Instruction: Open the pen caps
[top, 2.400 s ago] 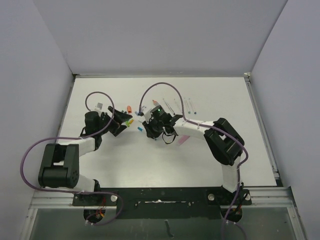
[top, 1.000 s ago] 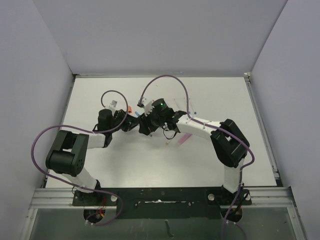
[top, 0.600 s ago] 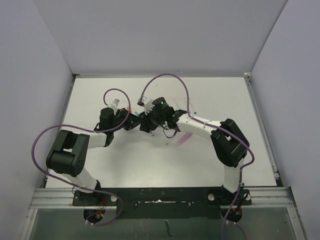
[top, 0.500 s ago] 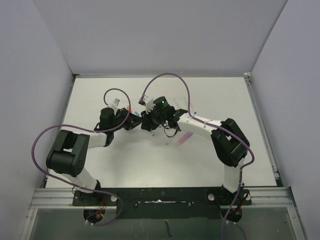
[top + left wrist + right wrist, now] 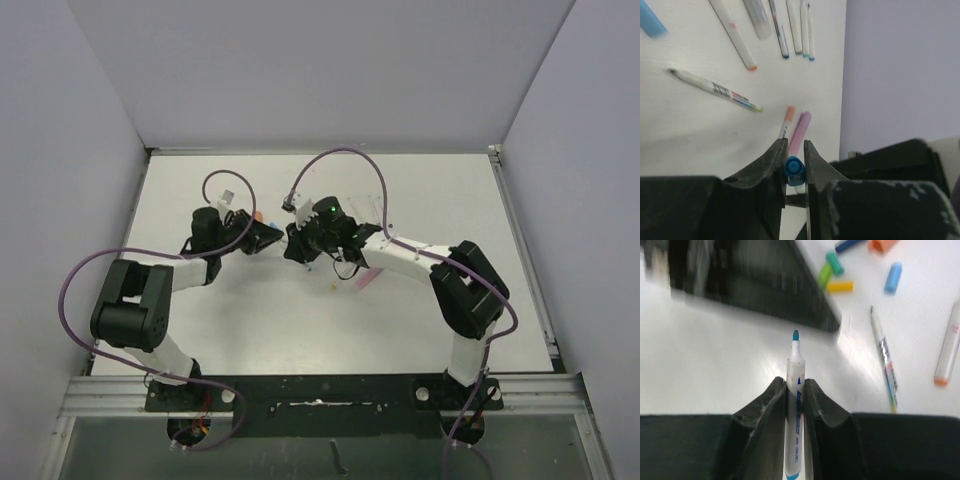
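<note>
A couple of seconds back the two arms were already close together over the worktop (image 5: 250, 320); they then closed the short gap until the left gripper (image 5: 795, 145) and right gripper (image 5: 795, 382) met near its middle. In the last second the right gripper's jaws came together on the white pen (image 5: 794, 367). Since half a second ago the left wrist has drawn back leftward with the blue cap (image 5: 794, 169), and the right arm has shifted slightly rightward

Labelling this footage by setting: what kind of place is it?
Probably a robotics lab test cell: a white table boxed in by plain panels, two robot arms bolted to a metal rail, pens laid out as props.
</note>
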Tool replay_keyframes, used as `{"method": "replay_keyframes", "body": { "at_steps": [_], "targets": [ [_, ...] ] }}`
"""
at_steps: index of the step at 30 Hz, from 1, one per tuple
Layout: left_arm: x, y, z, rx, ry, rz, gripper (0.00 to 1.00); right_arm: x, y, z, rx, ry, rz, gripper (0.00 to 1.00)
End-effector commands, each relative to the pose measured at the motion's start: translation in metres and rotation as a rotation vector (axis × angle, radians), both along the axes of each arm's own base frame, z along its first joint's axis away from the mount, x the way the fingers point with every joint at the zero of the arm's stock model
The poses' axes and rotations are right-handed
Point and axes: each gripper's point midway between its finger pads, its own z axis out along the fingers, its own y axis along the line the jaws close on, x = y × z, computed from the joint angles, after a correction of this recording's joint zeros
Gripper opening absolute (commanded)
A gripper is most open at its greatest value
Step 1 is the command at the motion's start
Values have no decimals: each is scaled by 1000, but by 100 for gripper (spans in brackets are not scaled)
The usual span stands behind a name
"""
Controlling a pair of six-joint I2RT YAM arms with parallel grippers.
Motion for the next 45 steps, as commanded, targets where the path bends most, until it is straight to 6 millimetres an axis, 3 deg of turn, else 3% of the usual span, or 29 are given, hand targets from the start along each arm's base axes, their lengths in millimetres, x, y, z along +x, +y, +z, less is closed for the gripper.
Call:
{"method": "replay_keyframes", "body": {
  "at_steps": [1,6,13,16,21,37,45],
  "targets": [
    [64,76,22,75,-126,254,0,-20,-38,10,-38,34,-11,0],
    [65,81,13,80,-104,271,0,-11,-50,16,-49,7,-42,0],
    [45,80,-13,93,-26,258,0,41,-64,10,-149,-108,-134,0],
    [33,81,-28,109,18,257,0,59,-58,4,-188,-137,-128,0],
    [18,83,-48,119,71,254,9,74,-42,-6,-194,-131,-99,0],
    [12,89,-59,122,108,263,29,47,-6,-49,-271,-89,10,0],
    [12,91,-45,107,76,278,33,40,3,-62,-287,-78,40,2]
  ]
}}
